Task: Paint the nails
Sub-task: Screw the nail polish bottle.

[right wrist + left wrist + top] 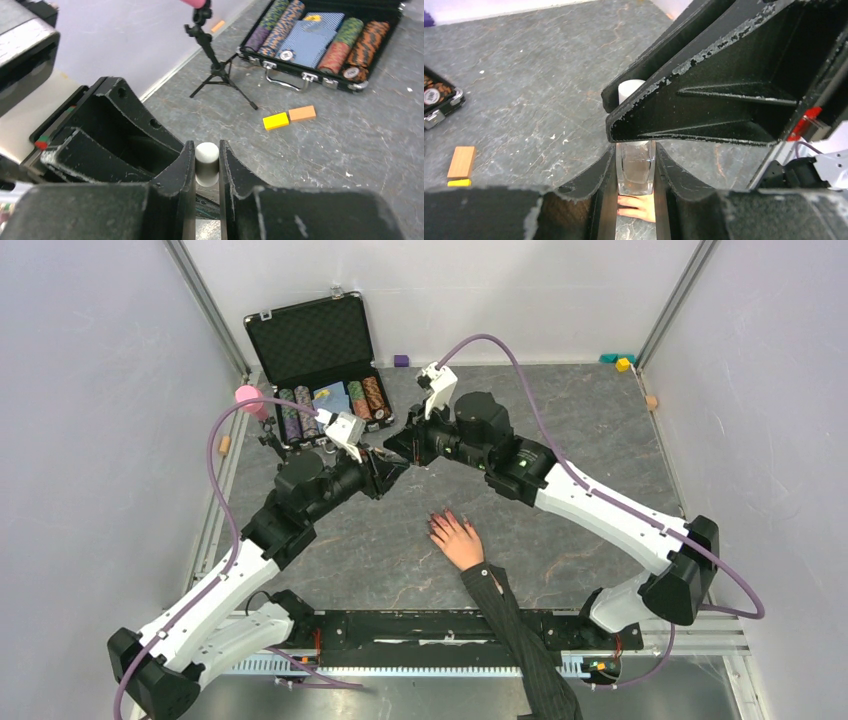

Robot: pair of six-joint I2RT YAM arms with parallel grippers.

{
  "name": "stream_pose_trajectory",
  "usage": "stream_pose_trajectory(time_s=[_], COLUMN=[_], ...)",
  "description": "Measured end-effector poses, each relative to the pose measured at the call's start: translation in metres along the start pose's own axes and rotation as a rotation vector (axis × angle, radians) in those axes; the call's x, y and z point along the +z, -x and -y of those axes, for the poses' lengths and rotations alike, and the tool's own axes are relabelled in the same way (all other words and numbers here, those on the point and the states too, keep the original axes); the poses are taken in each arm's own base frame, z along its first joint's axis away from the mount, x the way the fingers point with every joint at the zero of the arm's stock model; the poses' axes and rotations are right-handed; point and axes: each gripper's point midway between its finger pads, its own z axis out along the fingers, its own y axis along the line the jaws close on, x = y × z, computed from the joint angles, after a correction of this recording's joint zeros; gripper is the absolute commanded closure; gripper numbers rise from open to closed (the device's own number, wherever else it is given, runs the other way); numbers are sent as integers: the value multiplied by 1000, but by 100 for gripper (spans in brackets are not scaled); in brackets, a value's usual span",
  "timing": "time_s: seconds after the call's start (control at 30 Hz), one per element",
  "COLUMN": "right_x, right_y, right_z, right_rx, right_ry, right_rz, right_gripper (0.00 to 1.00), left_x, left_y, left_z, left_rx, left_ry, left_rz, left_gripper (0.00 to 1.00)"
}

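Observation:
A pale hand (458, 540) with a dark pinstriped sleeve lies flat on the table, its reddish-pink nails (437, 523) pointing away from the arm bases. Part of the hand (640, 207) shows below the left wrist's fingers. My left gripper (636, 170) is shut on a small clear bottle (636, 167). My right gripper (206, 165) is shut on the bottle's white cap (206, 162). The two grippers meet above the table (398, 453), behind the hand. The cap (630, 90) also shows in the left wrist view behind the right gripper's fingers.
An open black case of poker chips (325, 395) stands at the back left. A small tripod with a pink top (255, 410) stands beside it. Yellow (276, 121) and orange (302, 113) blocks lie near the case. Small blocks sit at the back right corner (622, 362).

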Motion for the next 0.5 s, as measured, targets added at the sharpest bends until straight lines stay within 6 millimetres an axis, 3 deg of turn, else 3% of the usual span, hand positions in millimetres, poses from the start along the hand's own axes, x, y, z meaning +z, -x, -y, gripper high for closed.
stream_pose_trajectory(time_s=[0.2,0.33,0.5], right_x=[8,6,-4], right_y=[-6,-1,21], right_z=[13,13,9], right_rx=[28,8,-53], right_ry=[-136,-171,-193], right_rz=[16,22,41], right_gripper=[98,71,52], left_x=[6,7,8], left_y=[-9,-5,2], left_z=[-12,-11,-10], left_rx=[-6,-3,13], left_ry=[57,50,40], left_rz=[-22,-8,16], left_gripper=[98,98,98])
